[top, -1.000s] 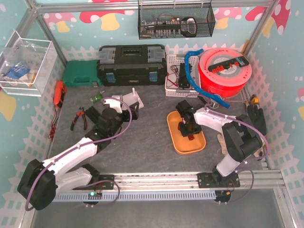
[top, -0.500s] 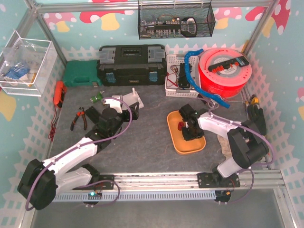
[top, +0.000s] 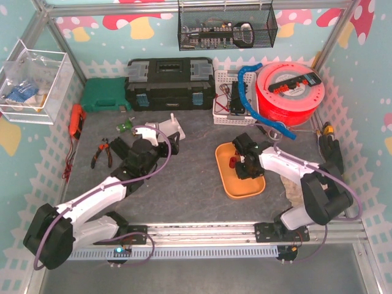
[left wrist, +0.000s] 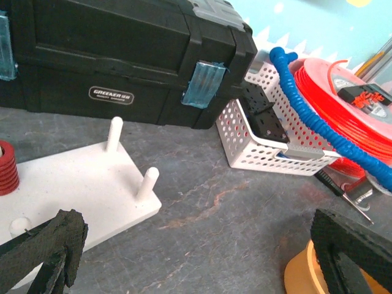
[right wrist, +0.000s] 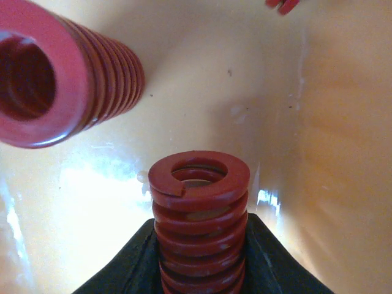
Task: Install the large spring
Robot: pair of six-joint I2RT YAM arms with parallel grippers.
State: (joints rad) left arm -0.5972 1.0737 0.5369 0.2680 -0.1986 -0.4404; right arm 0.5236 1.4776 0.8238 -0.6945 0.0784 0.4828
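Note:
My right gripper (right wrist: 199, 269) is shut on a red coil spring (right wrist: 199, 208) and holds it on its side inside the orange tray (right wrist: 331, 122). A second, wider-looking red spring (right wrist: 55, 79) stands upright in the tray, up and to the left of it. In the top view the right gripper (top: 245, 164) is over the tray (top: 236, 187), with a red spring (top: 231, 163) beside it. My left gripper (left wrist: 202, 257) is open and empty, well above the table beside the white peg board (left wrist: 73, 177). The board carries two bare pegs (left wrist: 147, 180) and a red spring (left wrist: 6, 168) at its left edge.
A black toolbox (top: 168, 82), a white basket (top: 231, 101) and a red filament spool (top: 288, 92) line the back. Pliers (top: 101, 153) lie on the left. A green case (top: 104, 95) stands at the back left. The tray's edge (left wrist: 300, 275) shows near my left gripper.
The right arm has swung its elbow to the right and its gripper has shifted slightly up the tray, now shut on a spring. The left arm has not moved.

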